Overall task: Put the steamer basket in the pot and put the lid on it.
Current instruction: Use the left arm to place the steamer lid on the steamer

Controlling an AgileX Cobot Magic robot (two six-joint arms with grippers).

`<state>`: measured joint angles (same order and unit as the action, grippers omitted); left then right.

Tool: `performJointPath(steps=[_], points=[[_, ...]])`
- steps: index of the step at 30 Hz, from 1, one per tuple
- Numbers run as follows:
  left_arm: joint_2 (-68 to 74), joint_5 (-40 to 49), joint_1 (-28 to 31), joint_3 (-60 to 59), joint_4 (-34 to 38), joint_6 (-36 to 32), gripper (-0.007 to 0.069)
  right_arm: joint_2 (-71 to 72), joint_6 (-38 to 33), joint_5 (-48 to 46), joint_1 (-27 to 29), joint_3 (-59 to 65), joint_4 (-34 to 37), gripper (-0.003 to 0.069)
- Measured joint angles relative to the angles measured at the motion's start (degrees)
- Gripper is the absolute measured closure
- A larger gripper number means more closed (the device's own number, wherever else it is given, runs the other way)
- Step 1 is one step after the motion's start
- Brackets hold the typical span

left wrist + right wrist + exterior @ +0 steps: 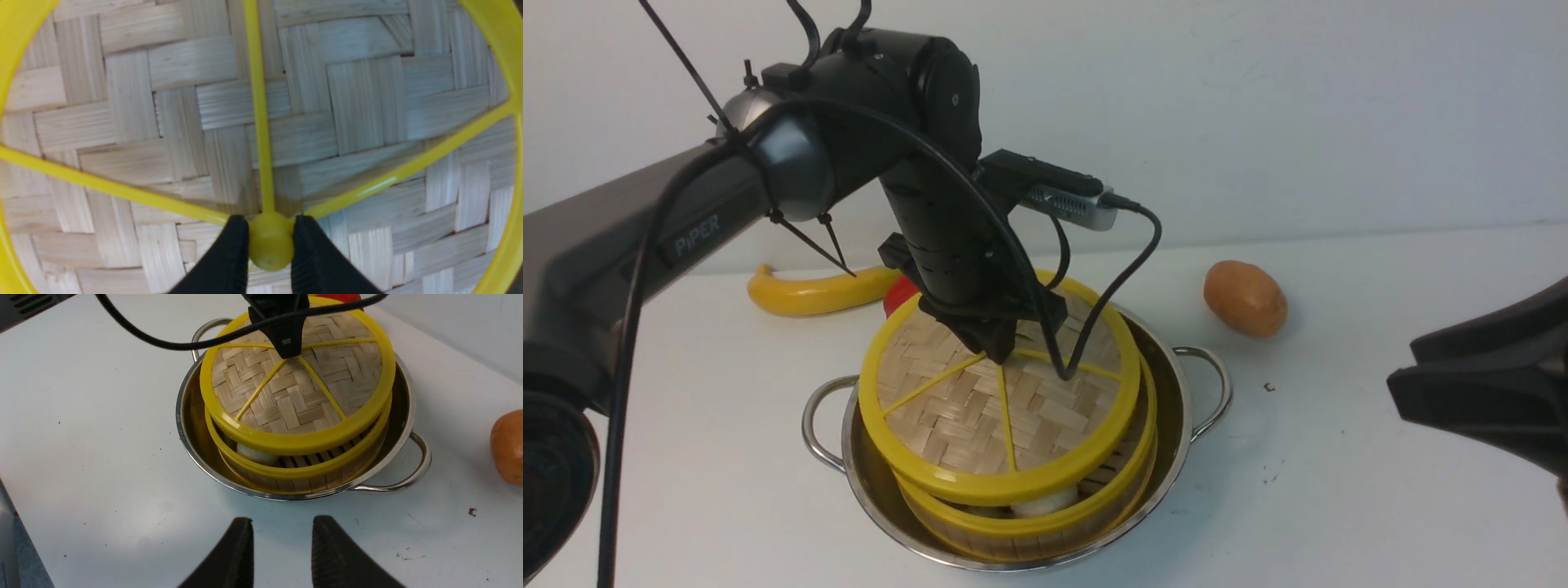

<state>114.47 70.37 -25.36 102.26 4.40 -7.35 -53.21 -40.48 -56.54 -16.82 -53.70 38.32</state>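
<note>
Bamboo lid (964, 408) — knob (269, 245) pinched in left gripper (270, 223) — above steamer basket (1029, 531)

White table (1339, 506), matte, pale wall behind far edge; steel pot (1174, 408) stands upright near middle, looped handle at each side; banana (809, 296) lies flat behind pot toward left, curved; red thing (897, 296) just behind pot at banana's right end, mostly hidden, kind unclear, contact with banana unclear; potato (1245, 298) lies behind pot toward right, apart from it; dark speck (1267, 387) on top between potato and pot's right handle; few smaller specks scattered over right part of table.
</note>
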Motion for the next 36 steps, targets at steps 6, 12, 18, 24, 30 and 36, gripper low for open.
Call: performJointPath(steps=[6,12,18,24,30,36], points=[[0.0,0.0,0.0,0.0,4.0,-1.5,0.0491,0.0,0.0,0.0,0.0,0.0,0.0,0.0468],[0.0,0.0,0.0,0.0,4.0,-1.5,0.0491,0.0,-0.1,0.0,0.0,0.0,0.0,0.0468],[0.0,0.0,0.0,0.0,4.0,-1.5,0.0491,0.0,-0.2,0.0,0.0,0.0,0.0,0.0468],[0.0,0.0,0.0,0.0,4.1,-1.1,0.0491,0.0,-0.5,0.0,0.0,0.0,0.0,0.0468],[0.0,0.0,0.0,0.0,4.2,-0.4,0.0491,0.0,-0.9,0.0,0.0,0.0,0.0,0.0468],[-0.1,0.0,0.0,0.0,4.2,0.1,0.0502,0.0,-1.0,0.0,0.0,0.0,0.0,0.0463]])
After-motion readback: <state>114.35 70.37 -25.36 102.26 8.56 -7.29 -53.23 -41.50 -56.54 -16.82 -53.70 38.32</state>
